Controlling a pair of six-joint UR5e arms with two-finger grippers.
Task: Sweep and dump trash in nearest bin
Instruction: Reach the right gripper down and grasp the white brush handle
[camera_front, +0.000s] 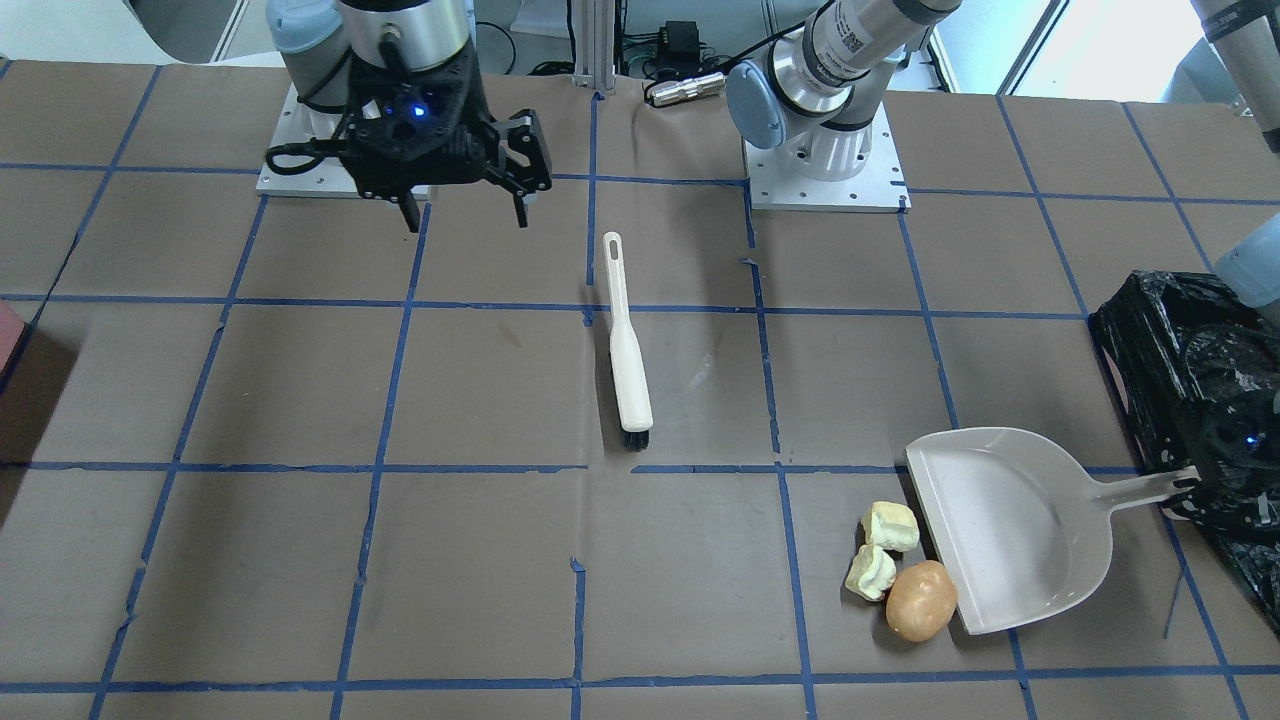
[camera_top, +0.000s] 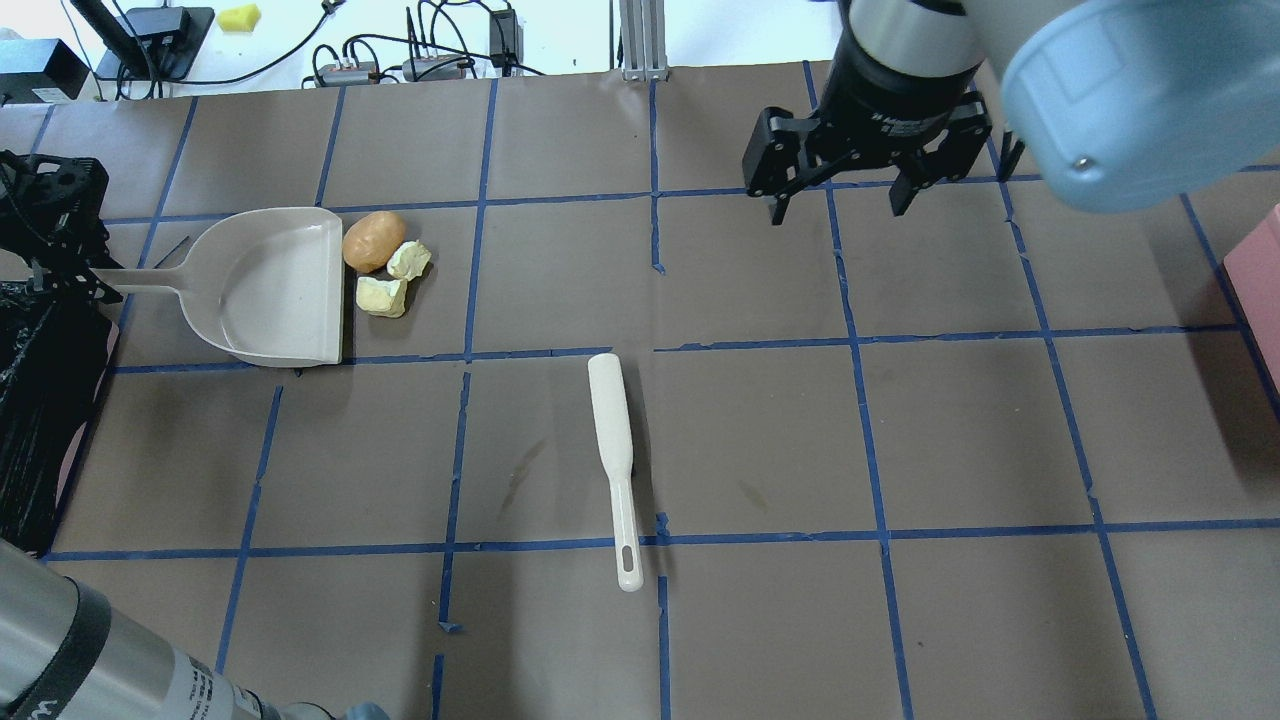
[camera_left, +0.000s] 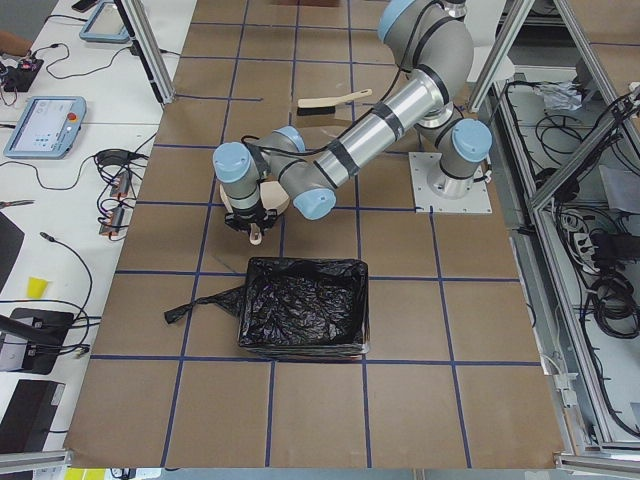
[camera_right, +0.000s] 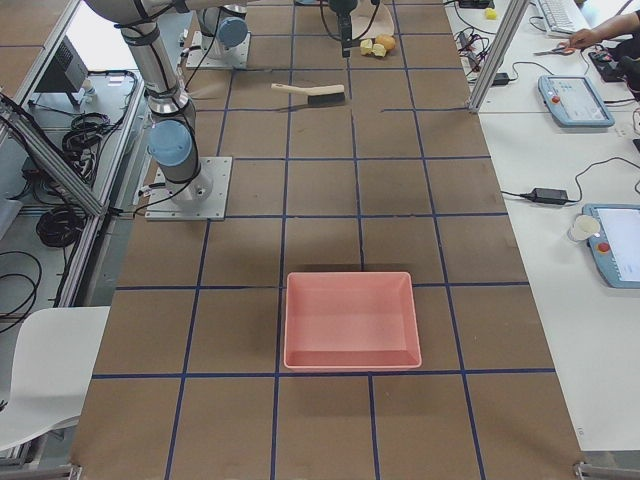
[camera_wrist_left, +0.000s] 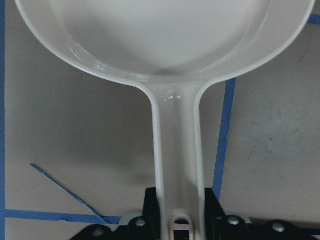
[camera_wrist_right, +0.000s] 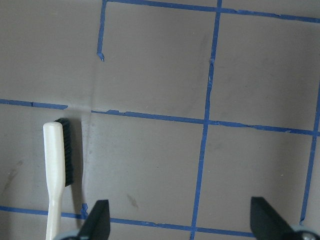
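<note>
A beige dustpan is held up by its handle, also in the overhead view. My left gripper is shut on the end of its handle, next to the bin, a box lined with a black bag. At the pan's open edge lie a brown potato-like lump and two pale yellow pieces. A white brush with black bristles lies mid-table. My right gripper hangs open and empty above the table, away from the brush.
A pinkish-red tray sits at the table's end on my right. Blue tape lines grid the brown table. Cables and gear lie beyond the far edge.
</note>
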